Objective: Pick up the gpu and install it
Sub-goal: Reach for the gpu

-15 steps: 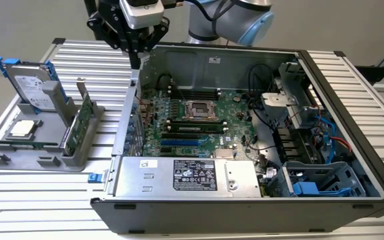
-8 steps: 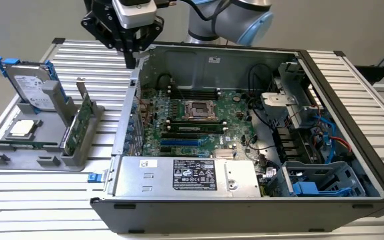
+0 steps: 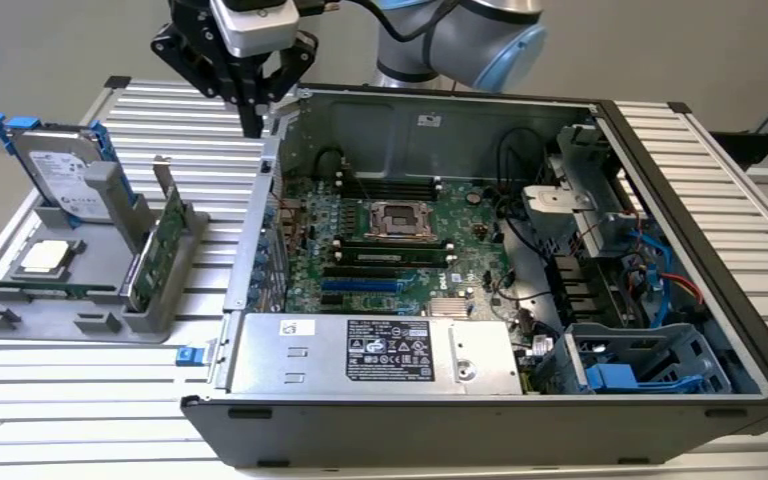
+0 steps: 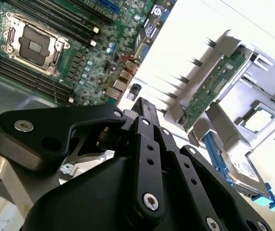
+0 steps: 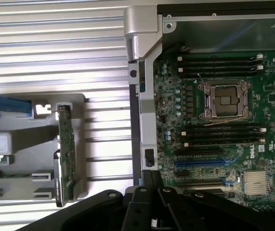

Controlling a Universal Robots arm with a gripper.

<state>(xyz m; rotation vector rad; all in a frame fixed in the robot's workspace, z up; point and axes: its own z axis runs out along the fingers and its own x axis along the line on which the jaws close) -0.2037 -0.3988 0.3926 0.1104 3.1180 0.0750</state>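
Observation:
The gpu (image 3: 167,248) stands on edge in a grey holder (image 3: 51,322) at the exterior view's left, green board facing out and silver bracket up. It also appears as a thin green card in both wrist views (image 4: 213,85) (image 5: 67,144). My gripper (image 3: 252,118) hangs above the open computer case's (image 3: 398,425) back corner, to the right of the gpu and well above it. Its black fingers (image 5: 150,179) meet at the tip with nothing between them, as the second wrist view (image 4: 145,107) also shows. The motherboard (image 3: 398,235) lies inside the case with blue card slots (image 5: 200,162).
A silver hard drive (image 3: 61,172) with a blue frame stands in the holder behind the gpu, and a processor chip (image 3: 45,256) lies beside it. The case's metal wall (image 3: 253,230) rises between holder and motherboard. A power supply (image 3: 371,352) fills the case's near side. The table (image 3: 77,400) is ribbed aluminium.

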